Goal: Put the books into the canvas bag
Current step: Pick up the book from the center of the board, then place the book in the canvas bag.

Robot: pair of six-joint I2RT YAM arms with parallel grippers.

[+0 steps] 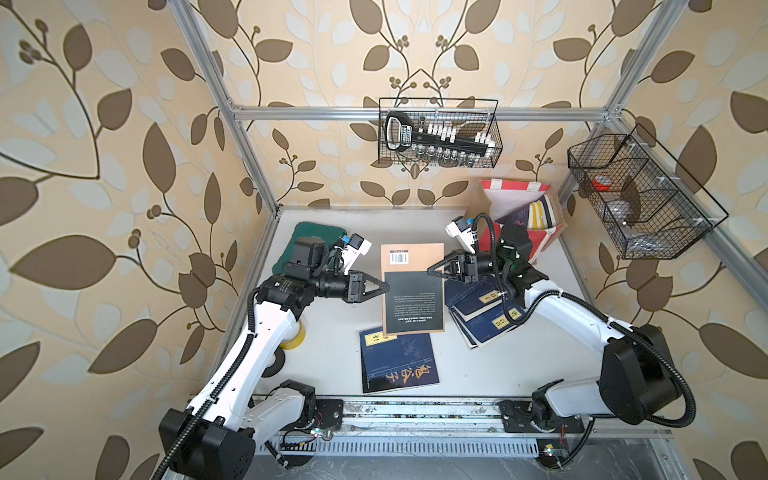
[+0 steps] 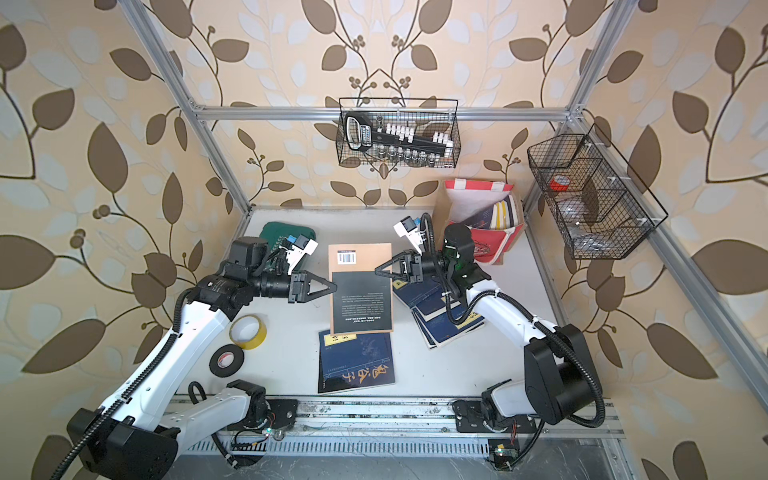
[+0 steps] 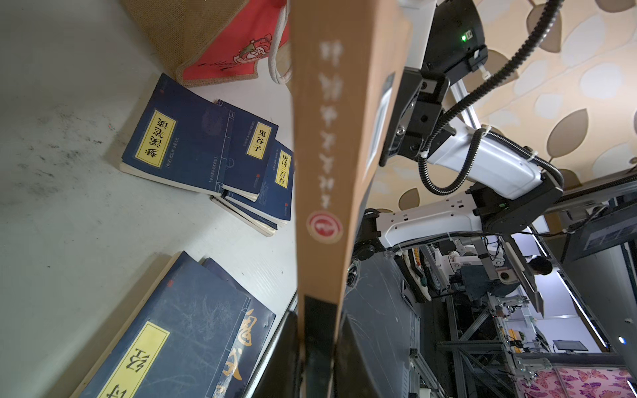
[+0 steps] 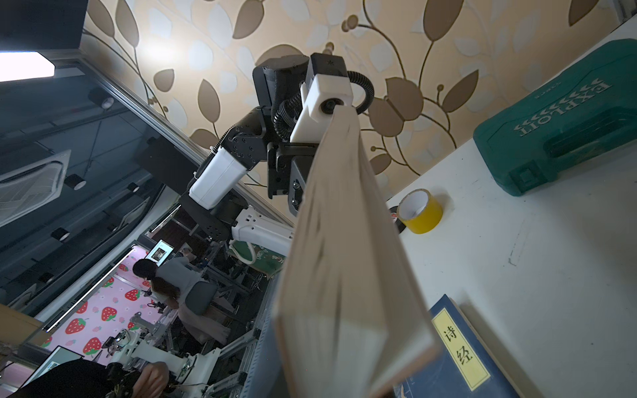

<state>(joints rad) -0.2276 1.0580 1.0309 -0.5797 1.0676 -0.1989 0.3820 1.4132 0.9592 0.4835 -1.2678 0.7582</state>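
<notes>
- Handover: the brown book [image 1: 412, 286] hangs mid-frame; the right gripper [image 1: 430, 268] pinches its page edge, and the left gripper [image 1: 386, 286] flanks the spine, grip unclear.
- Next, probably: left releases, and right swings it into the canvas bag [image 1: 482, 208], upper right.

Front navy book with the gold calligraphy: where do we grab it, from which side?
Probably pinch the navy book by the edge facing the left end effector, approaching low from there: it lies flat, bare table alongside.
</notes>
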